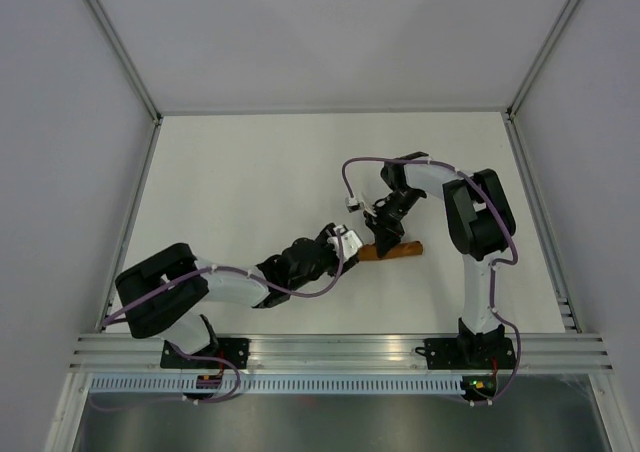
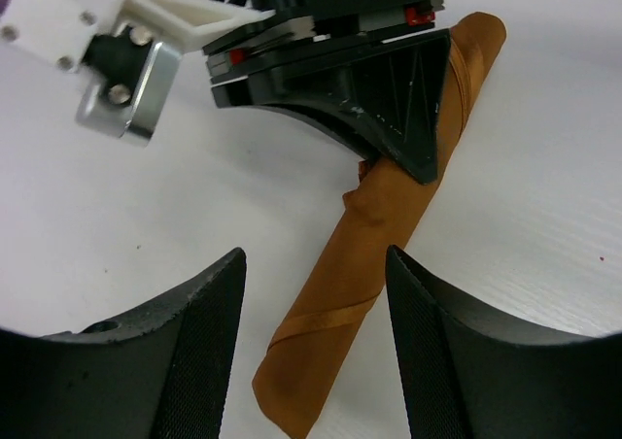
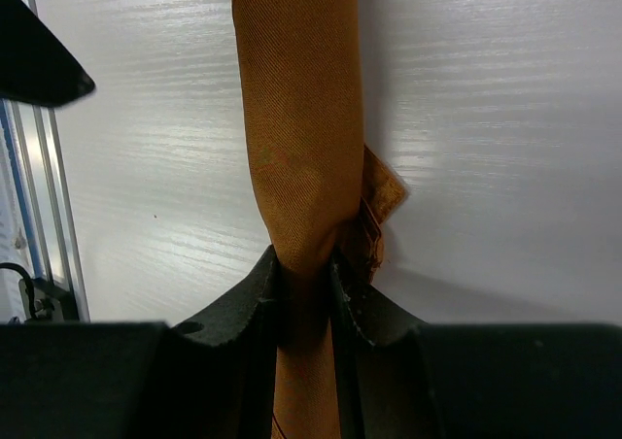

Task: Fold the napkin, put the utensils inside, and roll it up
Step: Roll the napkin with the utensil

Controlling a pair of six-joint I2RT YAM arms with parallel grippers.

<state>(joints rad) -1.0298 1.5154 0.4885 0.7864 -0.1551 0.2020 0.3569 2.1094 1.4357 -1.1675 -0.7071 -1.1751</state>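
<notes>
Black two-finger right gripper point(image 3: 306, 264) pinched narrowly around rust-orange cloth napkin point(image 3: 301, 118), rolled into a slim tube. Black left gripper point(image 2: 316, 264) spread wide, fingers astride one end of the roll, not clamped on it. Roll lying flat on white table point(image 1: 250, 192) between both wrists.

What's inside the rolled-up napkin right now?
Only orange cloth shows: the napkin is rolled tight, pinched by the right hand. Nothing pokes out of the ends; anything inside is covered by the wraps.
</notes>
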